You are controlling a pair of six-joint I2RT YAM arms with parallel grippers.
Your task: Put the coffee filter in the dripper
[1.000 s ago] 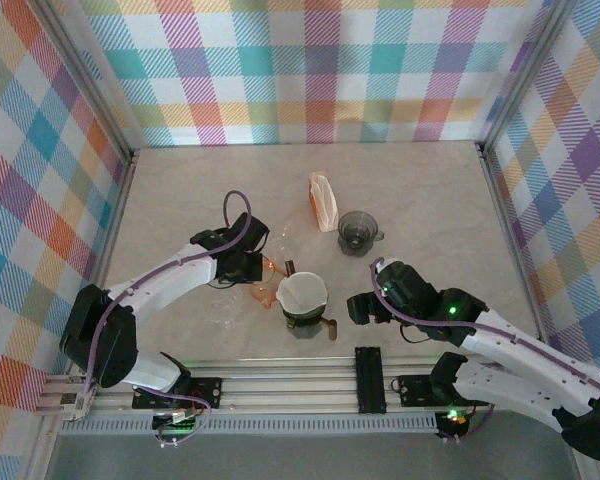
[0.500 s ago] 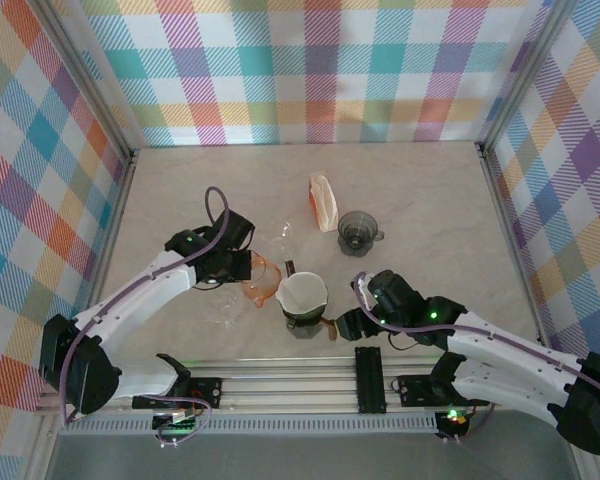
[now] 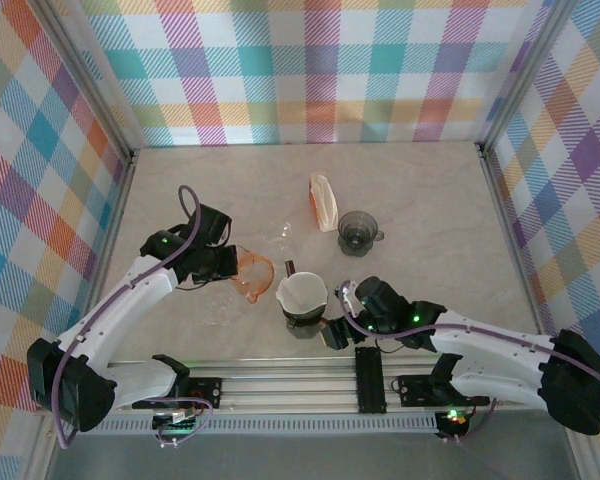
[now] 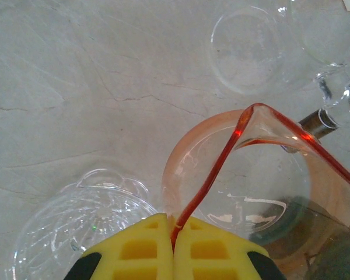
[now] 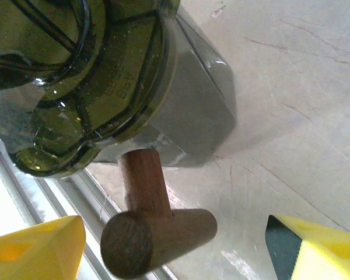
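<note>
One white coffee filter (image 3: 302, 290) seated in the dark dripper (image 5: 76, 70) near the front edge of the tabletop (image 3: 430, 200), left end effector (image 4: 175, 230) clamped on the rim of an orange pitcher (image 3: 255, 276), right end effector (image 3: 333, 332) spread apart around the wooden handle (image 5: 157, 230)

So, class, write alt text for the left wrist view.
The yellow-padded left tool is shut on the rim of an orange translucent pitcher, over a pale marble table. Clear glassware lies nearby.
</note>
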